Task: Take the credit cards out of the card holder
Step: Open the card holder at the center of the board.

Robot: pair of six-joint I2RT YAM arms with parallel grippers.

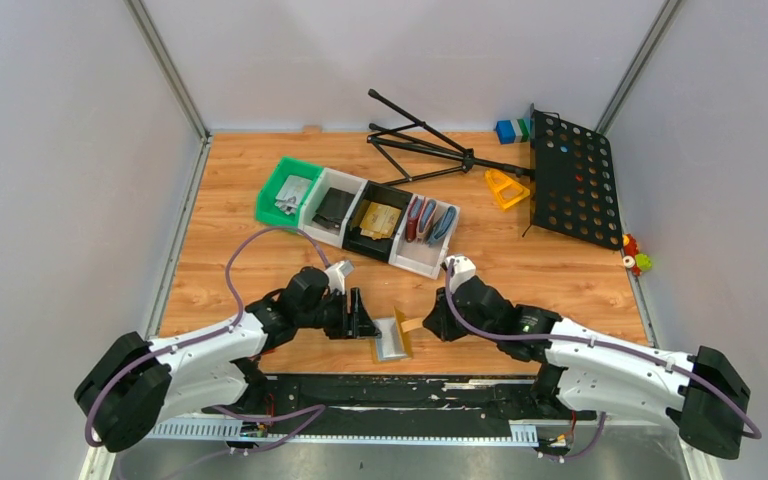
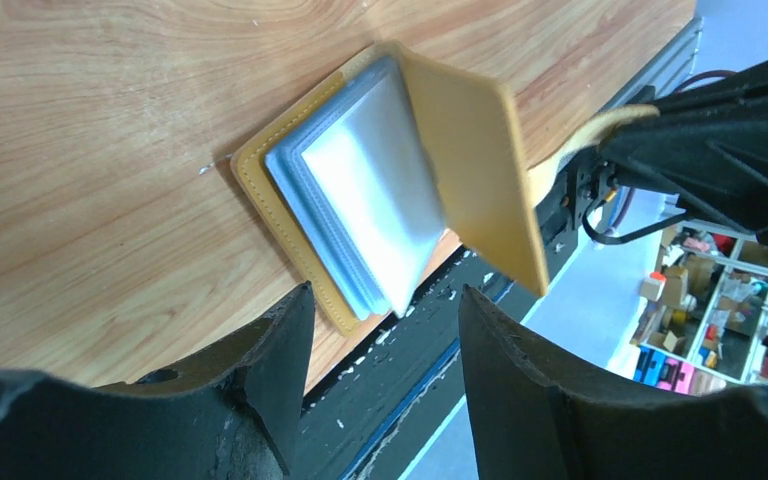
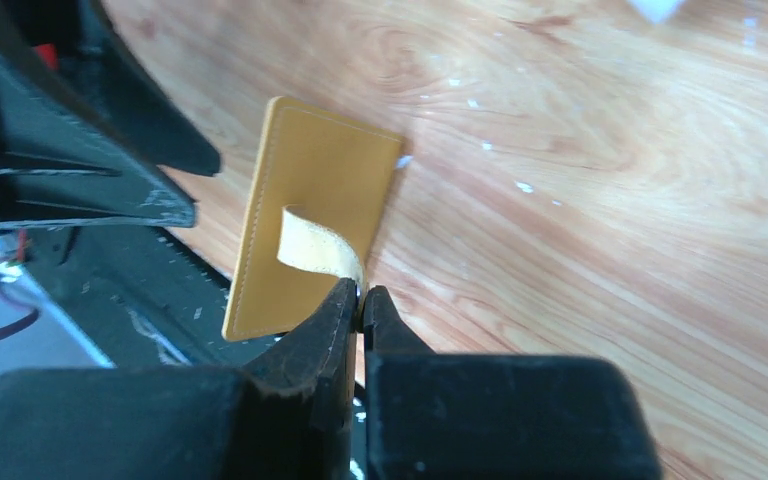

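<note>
The card holder [image 1: 392,338] is laid open on the table [image 1: 560,270], pale sleeves upward; cards inside cannot be made out. Its strap [image 3: 310,245] is pinched by the closed right gripper [image 3: 360,300], and one cover is held raised. The left gripper [image 2: 385,300] is held just beside the holder's opposite side, jaws parted and empty. Beyond the holder, a black wallet [image 1: 332,207], gold-tan flat pieces [image 1: 378,218] and dark-red and blue wallets [image 1: 428,220] are kept in a row of bins [image 1: 415,262].

A light wood-grain bench [image 1: 260,180] spreads under and beyond the left gripper [image 1: 368,318], closed in by plain pale grey walls [image 1: 60,150] with silver metal corner posts [image 1: 170,70]. Past the bench edge near that gripper, cluttered white shelving [image 2: 725,310] stands in even light.
</note>
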